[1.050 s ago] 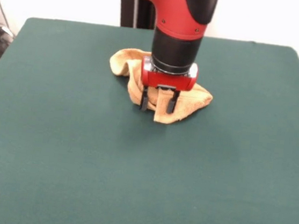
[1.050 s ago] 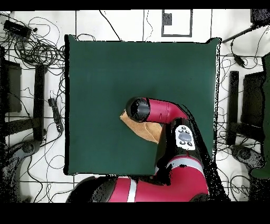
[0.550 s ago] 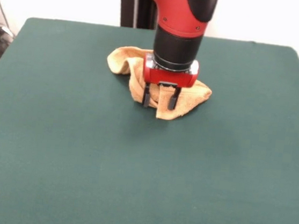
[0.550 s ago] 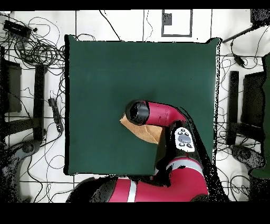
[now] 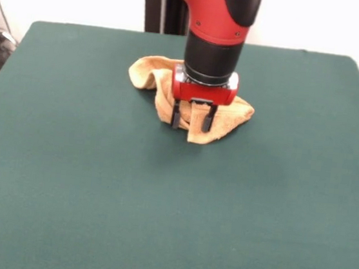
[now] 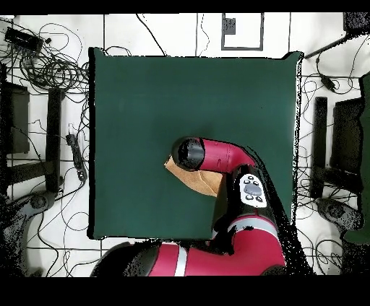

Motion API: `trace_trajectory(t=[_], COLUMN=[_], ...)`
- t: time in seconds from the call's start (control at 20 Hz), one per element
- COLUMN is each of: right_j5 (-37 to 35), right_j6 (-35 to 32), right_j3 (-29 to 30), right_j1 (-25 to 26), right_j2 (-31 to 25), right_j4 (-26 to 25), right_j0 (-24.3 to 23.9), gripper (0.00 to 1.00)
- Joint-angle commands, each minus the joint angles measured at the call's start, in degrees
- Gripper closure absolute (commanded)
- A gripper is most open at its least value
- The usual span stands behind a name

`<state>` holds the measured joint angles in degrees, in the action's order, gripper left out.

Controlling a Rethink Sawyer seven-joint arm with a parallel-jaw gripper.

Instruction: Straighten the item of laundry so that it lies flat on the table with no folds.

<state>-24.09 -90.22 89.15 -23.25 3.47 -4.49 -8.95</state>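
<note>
Small golden yellow-orange terry-cloth towel (image 5: 198, 114) lies bunched in folds on the large rectangular table with dark green felt-like top (image 5: 172, 198), toward its far half in the front view, roughly centred side to side. Red-and-black arm's gripper (image 5: 194, 117) points straight down over the towel's near part. Its 2 dark fingers (image 5: 176, 116) stand apart with a raised ridge of cloth between them; tips are down in the fabric. Spread, not clenched on the cloth as far as I can see. Overhead, the arm covers most of the towel (image 6: 195, 180); only a tan wedge shows beside the wrist. No containers on the table.
</note>
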Motion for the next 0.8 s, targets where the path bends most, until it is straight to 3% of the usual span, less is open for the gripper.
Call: trace_trajectory(t=[0.05, 0.8], right_j5=[0.9, -0.2], right_j6=[-9.7, -7.3], right_j3=[1.3, 0.2], right_j1=[4.5, 5.1], right_j2=[-2.7, -3.6], right_j4=[0.5, -0.5], right_j0=[1.7, 1.3], gripper=[0.00, 0.00])
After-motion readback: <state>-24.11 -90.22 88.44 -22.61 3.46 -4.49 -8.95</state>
